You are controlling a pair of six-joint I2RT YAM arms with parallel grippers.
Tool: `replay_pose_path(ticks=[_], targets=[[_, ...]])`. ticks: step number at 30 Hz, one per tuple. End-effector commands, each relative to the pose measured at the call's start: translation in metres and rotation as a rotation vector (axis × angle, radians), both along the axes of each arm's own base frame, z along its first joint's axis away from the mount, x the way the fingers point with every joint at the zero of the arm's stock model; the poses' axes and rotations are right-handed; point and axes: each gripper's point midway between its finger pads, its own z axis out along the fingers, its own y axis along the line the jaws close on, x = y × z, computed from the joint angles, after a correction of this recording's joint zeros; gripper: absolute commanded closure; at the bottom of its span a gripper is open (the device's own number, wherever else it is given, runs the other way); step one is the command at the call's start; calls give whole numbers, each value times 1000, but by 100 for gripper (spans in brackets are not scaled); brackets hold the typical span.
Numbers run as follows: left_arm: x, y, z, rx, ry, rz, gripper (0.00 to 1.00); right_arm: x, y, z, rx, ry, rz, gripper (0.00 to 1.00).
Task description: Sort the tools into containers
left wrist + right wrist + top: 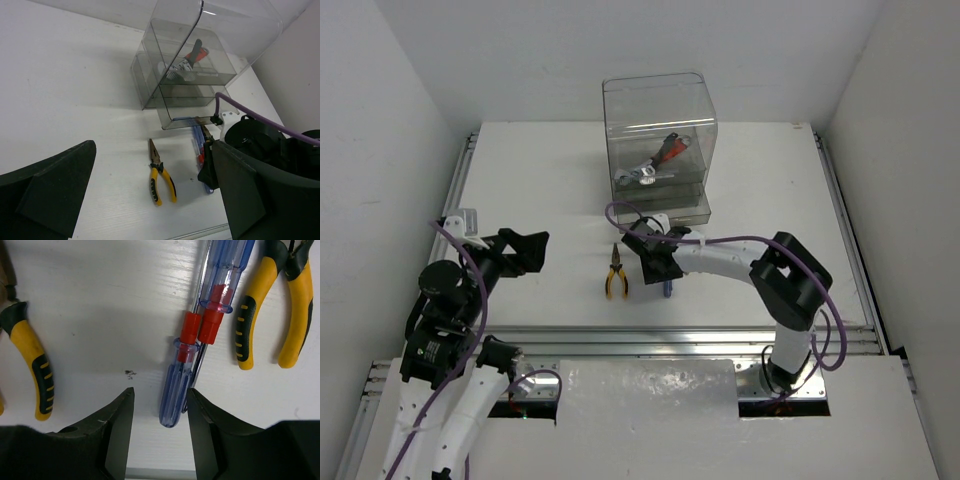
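Two blue screwdrivers lie, one handle end inside the parted right end effector [159,407].

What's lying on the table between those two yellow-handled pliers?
Two thin screwdrivers with blue and red handles, side by side. The right wrist view shows them, one pliers at its left edge, the other at its right.

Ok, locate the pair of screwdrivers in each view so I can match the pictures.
Top external: only a blue end of the screwdrivers shows, near centre, just below the right gripper.
Left wrist: right of centre, between the yellow pliers and the right gripper.
Right wrist: centre, running from the top edge down to the gap between the fingers.
Shared landmark: the right gripper, right beside them in every view.
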Motion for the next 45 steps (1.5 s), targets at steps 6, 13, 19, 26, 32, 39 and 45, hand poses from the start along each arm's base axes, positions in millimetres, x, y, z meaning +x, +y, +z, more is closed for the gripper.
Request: replay_pose_path(ticks=[6, 13, 19, 26, 32, 39, 45], targets=[[-1, -2, 13, -11, -58, -10, 0, 18, 6, -2, 14, -4, -21, 54], [-1, -2, 14, -11, -61, -11, 0, 13, 7, -18, 16, 43, -20, 62], [-1, -2, 14, -12, -61, -13, 0, 7, 6, -28, 16, 68, -39, 78], [-1, -3, 14, -11, -59, -14, 0, 3, 10, -30, 53, 80, -41, 77], [-1, -3, 14, -11, -59, -14, 0, -3, 14, -44, 51, 126, -31, 80], [0, -2, 13, -11, -56, -13, 0, -5, 11, -41, 52, 126, -29, 70], [0, -2, 13, -11, -56, -13, 0, -12, 5, -41, 45, 129, -27, 74]])
